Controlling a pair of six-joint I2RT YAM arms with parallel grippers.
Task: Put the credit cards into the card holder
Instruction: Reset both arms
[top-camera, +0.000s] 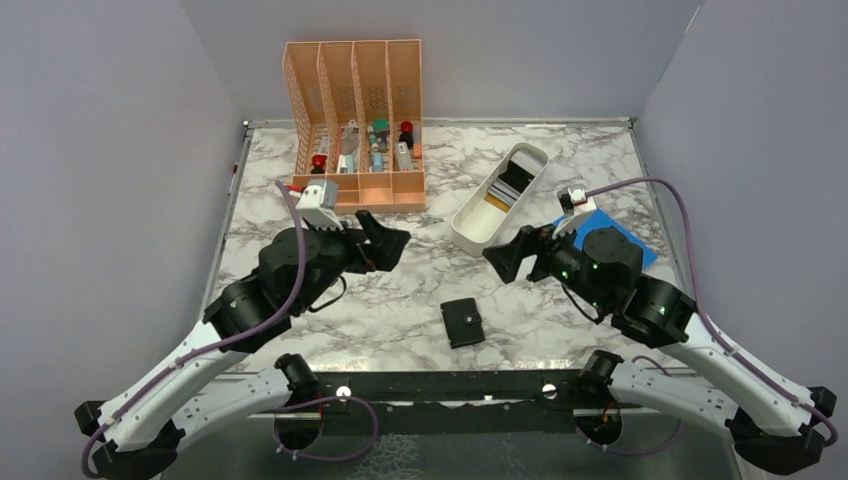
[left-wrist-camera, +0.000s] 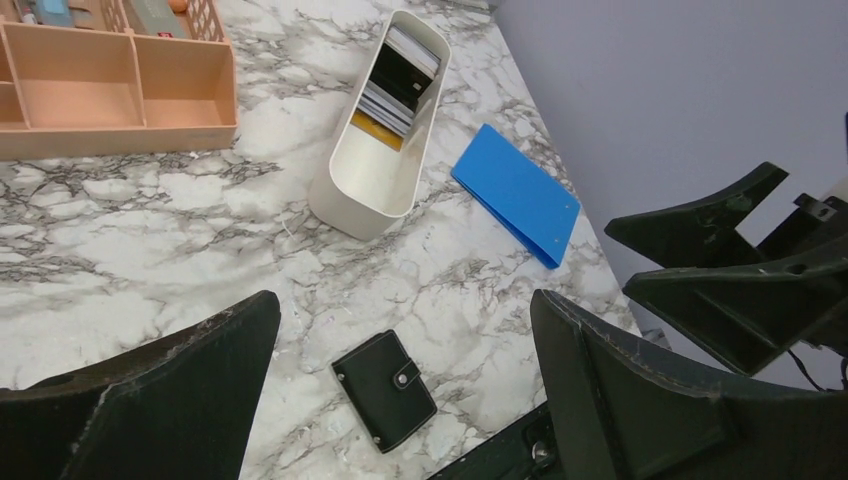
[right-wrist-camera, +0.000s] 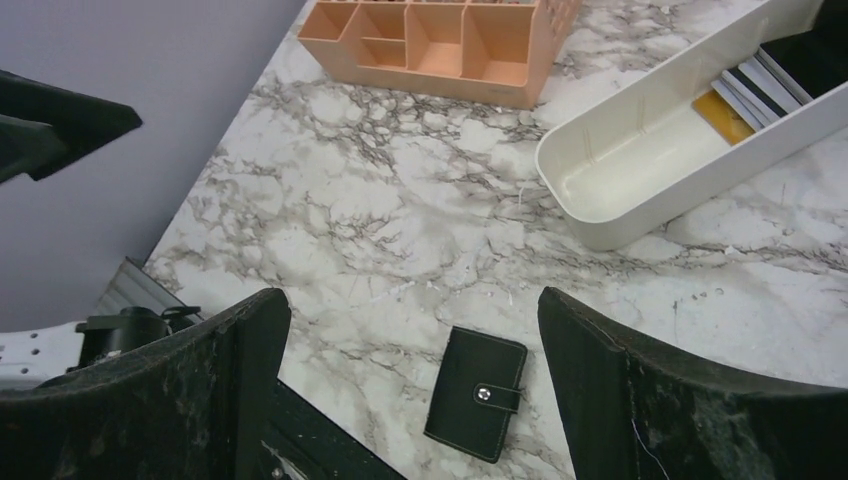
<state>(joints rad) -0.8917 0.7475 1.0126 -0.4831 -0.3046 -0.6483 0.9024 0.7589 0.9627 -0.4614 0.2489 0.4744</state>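
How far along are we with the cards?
Done: nothing visible. The card holder lies snapped shut on the table; its contents are hidden. In hand: nothing; the left hand and right hand are open and empty. Left: the credit cards stand in the white tray, not yet moved.

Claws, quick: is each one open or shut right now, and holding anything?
Left claw: open, holding nothing.
Right claw: open, holding nothing.

Bright, even light is coming from overhead, casting only soft, faint shadows on the counter (top-camera: 400, 290). Everything is looking sharp; wrist views are bending lines slightly toward their edges.
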